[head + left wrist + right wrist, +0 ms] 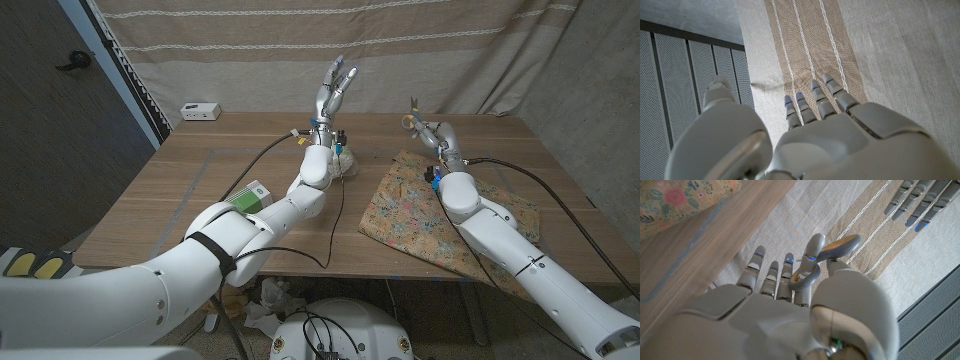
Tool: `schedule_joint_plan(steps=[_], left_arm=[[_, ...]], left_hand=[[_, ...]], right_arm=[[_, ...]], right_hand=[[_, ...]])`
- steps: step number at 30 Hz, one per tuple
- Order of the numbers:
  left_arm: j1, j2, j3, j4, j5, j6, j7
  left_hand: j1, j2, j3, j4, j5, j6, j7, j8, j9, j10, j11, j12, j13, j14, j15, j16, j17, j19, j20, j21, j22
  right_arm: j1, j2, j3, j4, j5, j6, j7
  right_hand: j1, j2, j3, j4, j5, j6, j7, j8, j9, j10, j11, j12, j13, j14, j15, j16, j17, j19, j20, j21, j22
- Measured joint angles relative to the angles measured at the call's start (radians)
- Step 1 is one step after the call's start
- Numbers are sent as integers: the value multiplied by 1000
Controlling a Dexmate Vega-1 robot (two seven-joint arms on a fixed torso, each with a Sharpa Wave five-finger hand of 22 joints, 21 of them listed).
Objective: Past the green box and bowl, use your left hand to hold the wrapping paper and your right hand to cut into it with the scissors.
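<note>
My right hand has its fingers looped thru the grey scissors handles, up off the table at approx 1 o'clock. My left hand is raised at 12, fingers spread, holding nothing. Wrapping paper, floral, lies at 3 o'clock. I'd guess thin, light, floppy, tears easily, so pin it near the cut line. Green box label too small to read.

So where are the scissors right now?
In the head view the scissors are in the right hand, raised past the wrapping paper near the table's far edge.
</note>
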Motion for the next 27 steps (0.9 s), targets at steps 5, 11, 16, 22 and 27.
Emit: schedule_joint_plan(steps=[5, 11, 16, 22, 27], left_arm=[[10, 2, 1, -20, 0, 13, 0], [39, 19, -1, -75, -6, 48, -2], [64, 37, -7, -129, -7, 58, -1], [87, 50, -12, -173, 6, 92, 26], [100, 57, -16, -196, 14, 98, 39]], left_hand=[[0, 0, -4, 0, 0, 43, 0, 10, 0, 29, 3, 3, -5, 26, 0, 0, 0, 5, -1, 4, 0], [6, 20, -31, 8, 4, 233, 1, 40, 0, 189, -8, 44, -7, 119, -4, 17, 0, 17, 2, 4, 5], [19, 43, -32, 10, 4, 365, 2, 68, 0, 245, -16, 54, 3, 158, -6, 18, 0, 27, 2, 4, 5], [24, 47, -39, 8, 4, 450, 4, 82, 0, 252, -12, 54, 8, 159, -5, 18, 0, 32, -4, 8, 5], [28, 51, -39, 8, 4, 492, 3, 95, 0, 252, -12, 50, 7, 164, -11, 18, 0, 38, 2, 8, 5]], right_arm=[[-6, 7, 10, 6, 28, 19, 9], [-15, 18, 33, 17, 102, 55, 52], [-18, 20, 42, 20, 197, 77, 113], [-24, 19, 72, 33, 285, 92, 169], [-26, 13, 79, 34, 337, 101, 206]], right_hand=[[36, -2, -14, -14, 6, 11, -10, 10, -8, 9, -9, 6, 0, 15, -13, 0, 1, 3, -3, 0, 0], [50, -4, -15, -15, 6, 14, -14, 11, -16, 14, -14, 10, 3, 15, -13, 0, 1, 3, -3, -6, 0], [53, -2, -16, -16, 6, 20, -19, 19, -16, 16, -23, 10, 3, 8, -20, 0, 1, -16, 4, -17, 0], [55, -4, -16, -16, 6, 28, -19, 19, -25, 12, -27, 8, 3, -4, -20, 0, 1, -30, 0, -21, 0], [55, -4, -16, -16, 6, 29, -20, 27, -24, 7, -32, 5, 3, -7, -17, -5, 1, -35, 6, -21, 0]])
